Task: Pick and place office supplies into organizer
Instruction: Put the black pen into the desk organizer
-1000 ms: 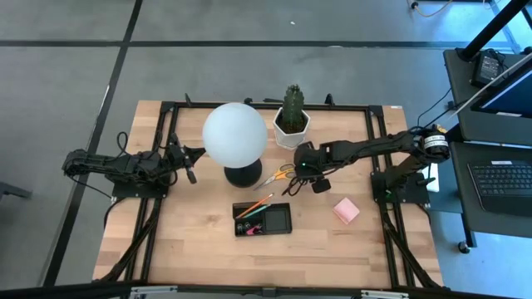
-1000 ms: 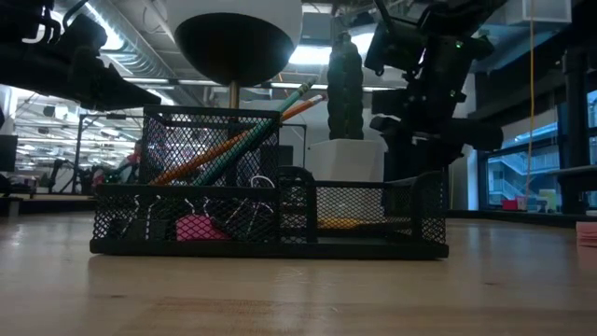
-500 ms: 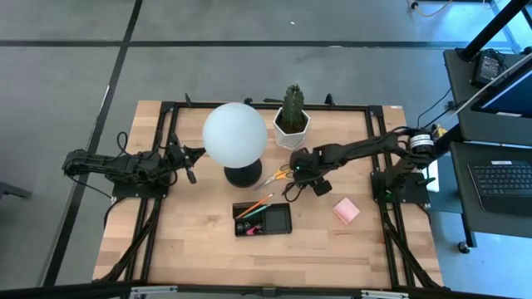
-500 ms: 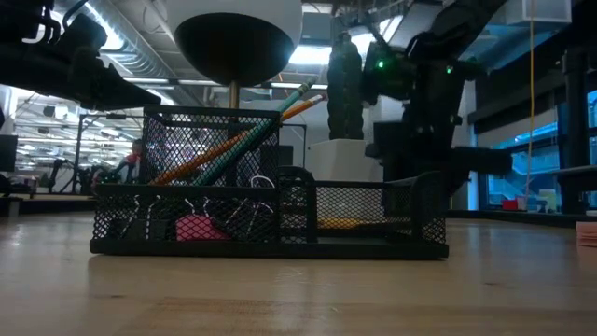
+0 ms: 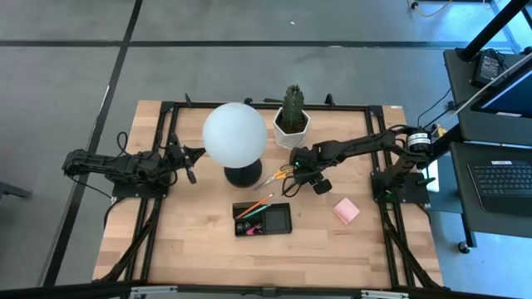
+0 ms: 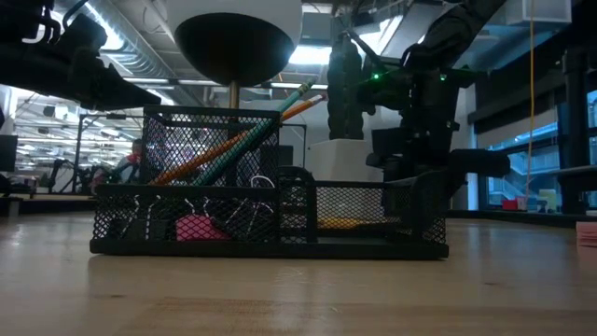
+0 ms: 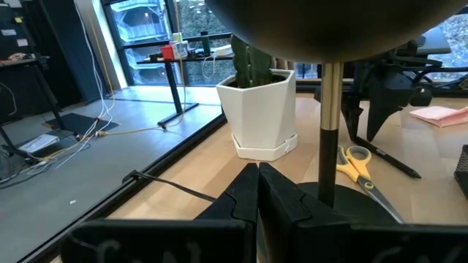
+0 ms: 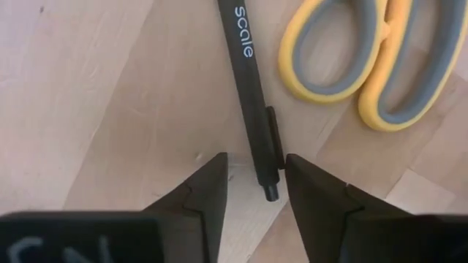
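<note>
A black pen lies flat on the table beside the yellow-handled scissors. My right gripper points down over the pen's clip end, open, with one finger on each side of it and a sliver of table showing between them. In the high view this gripper stands right of the lamp's base. The black mesh organizer holds green and orange pencils and a pink binder clip. A pink sticky-note pad lies flat to its right. My left gripper waits shut at the table's left.
The white globe lamp on its round black base stands just left of the scissors. A potted cactus sits behind them. Bare wood lies near the front edge and left of the organizer.
My right gripper has come down toward the table and shifted a little toward the lamp, ending over the pen beside the scissors. Its wrist has turned slightly on the way. Nothing on the table has moved.
</note>
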